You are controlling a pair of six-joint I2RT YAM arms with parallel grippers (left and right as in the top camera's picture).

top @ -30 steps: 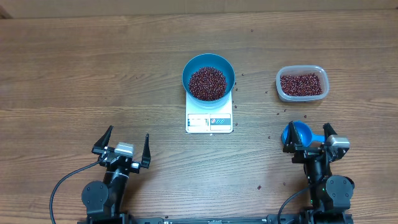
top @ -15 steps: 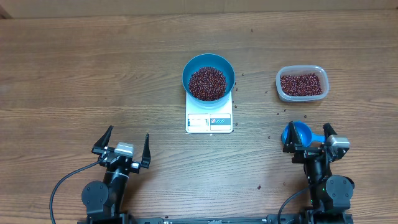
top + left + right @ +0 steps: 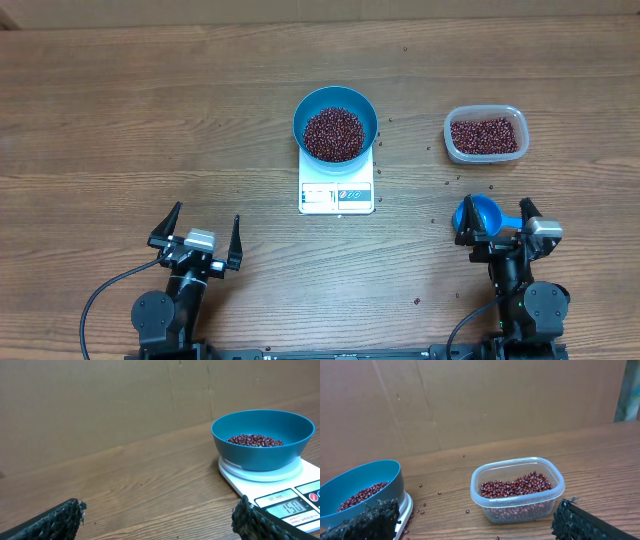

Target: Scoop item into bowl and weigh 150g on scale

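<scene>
Both the left gripper [image 3: 207, 213] and right gripper [image 3: 494, 212] stay wide open and empty, scoop [image 3: 478, 212] loose by the right one, nothing moved; beyond, the beans [image 3: 334, 134] sit in the bowl [image 3: 311, 105] on the scale [image 3: 338, 196], whose display [image 3: 287, 507] seems to read target, so weighing looks done.

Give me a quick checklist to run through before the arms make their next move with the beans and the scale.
1. Bowl sits on the scale: ok.
2. Display appears to read 150 in the left wrist view: ok.
3. Left gripper open and empty: ok.
4. Right gripper open: ok.
5. Scoop lies by the right gripper, clear of its fingers: cannot tell.
6. Table free of stray beans: not ok, several lie scattered around the scale.
</scene>
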